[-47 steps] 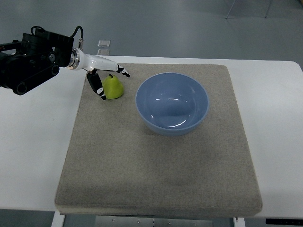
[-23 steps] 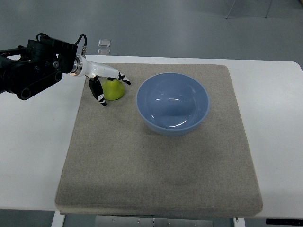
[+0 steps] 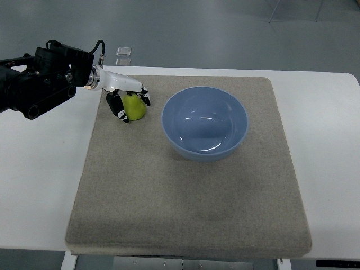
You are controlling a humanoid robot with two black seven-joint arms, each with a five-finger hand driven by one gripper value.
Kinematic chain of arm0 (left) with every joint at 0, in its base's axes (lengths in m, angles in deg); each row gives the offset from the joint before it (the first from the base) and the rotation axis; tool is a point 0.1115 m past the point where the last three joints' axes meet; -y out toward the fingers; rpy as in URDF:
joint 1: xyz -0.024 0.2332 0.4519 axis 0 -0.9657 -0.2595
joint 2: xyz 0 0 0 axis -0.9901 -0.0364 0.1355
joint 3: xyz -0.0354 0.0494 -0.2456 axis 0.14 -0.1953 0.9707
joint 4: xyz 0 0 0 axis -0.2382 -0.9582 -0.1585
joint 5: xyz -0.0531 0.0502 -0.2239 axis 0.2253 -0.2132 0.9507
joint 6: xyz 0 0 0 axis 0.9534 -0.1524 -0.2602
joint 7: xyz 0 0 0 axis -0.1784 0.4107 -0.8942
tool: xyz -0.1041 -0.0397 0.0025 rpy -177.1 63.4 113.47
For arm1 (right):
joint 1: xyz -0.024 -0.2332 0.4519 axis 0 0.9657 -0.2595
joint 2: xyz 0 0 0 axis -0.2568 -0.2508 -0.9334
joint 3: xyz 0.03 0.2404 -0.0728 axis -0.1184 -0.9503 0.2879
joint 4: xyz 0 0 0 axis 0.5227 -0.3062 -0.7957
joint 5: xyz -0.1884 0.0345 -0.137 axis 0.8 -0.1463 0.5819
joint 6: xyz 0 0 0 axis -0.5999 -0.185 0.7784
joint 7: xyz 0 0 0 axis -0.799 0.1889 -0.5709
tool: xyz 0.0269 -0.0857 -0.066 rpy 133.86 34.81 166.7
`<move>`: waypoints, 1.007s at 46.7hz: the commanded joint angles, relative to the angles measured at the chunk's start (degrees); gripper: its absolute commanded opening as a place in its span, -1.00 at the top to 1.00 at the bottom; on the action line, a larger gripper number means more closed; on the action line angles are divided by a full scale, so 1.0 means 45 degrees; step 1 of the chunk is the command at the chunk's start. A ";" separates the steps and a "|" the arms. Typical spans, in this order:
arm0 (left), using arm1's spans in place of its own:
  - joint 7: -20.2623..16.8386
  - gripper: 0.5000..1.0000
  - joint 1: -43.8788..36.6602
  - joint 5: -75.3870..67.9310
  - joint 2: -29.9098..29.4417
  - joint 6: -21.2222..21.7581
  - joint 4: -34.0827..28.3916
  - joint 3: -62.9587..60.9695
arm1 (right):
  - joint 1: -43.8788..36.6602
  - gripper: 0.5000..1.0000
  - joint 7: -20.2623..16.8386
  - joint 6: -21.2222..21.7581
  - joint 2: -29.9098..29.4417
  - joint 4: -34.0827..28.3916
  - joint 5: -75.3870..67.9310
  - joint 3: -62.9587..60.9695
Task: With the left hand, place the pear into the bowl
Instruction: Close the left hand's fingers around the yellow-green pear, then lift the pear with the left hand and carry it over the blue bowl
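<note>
The left hand [image 3: 128,100] has its fingers [image 3: 120,108] clamped around the pear [image 3: 134,106] on the mat [image 3: 185,191].

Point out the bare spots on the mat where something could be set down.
The mat is bare across its whole near half, below the blue bowl, and along the strip between the bowl and the mat's right edge. The far-left corner is crowded: the left hand is curled around the pear there, close beside the bowl.
</note>
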 commanded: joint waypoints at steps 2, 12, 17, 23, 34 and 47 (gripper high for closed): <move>0.0000 0.62 0.0001 0.0001 0.0001 -0.0022 0.0001 -0.0001 | 0.0000 -0.69 0.0000 0.0000 0.0000 0.0015 0.0000 0.0000; 0.0078 1.00 0.0001 0.0001 0.0001 -0.0003 -0.0097 -0.0001 | 0.0000 -0.69 0.0000 0.0000 0.0000 0.0015 0.0000 0.0000; 0.0136 1.00 0.0099 0.0098 0.0020 -0.0003 -0.0078 0.0058 | 0.0000 -0.69 0.0000 0.0000 0.0000 -0.0004 0.0000 0.0000; 0.0136 1.00 0.0177 0.0216 0.0020 -0.0003 -0.0078 0.0175 | 0.0000 -0.69 0.0000 0.0000 0.0000 0.0015 0.0000 0.0000; 0.0136 1.00 0.0294 0.0450 0.0020 0.0329 -0.0038 0.0740 | 0.0000 -0.69 0.0000 0.0000 0.0000 -0.0004 0.0000 0.0000; 0.0136 1.00 0.0528 0.0509 0.0020 0.0369 0.0137 0.2185 | 0.0000 -0.69 0.0000 0.0000 0.0000 0.0015 0.0000 0.0000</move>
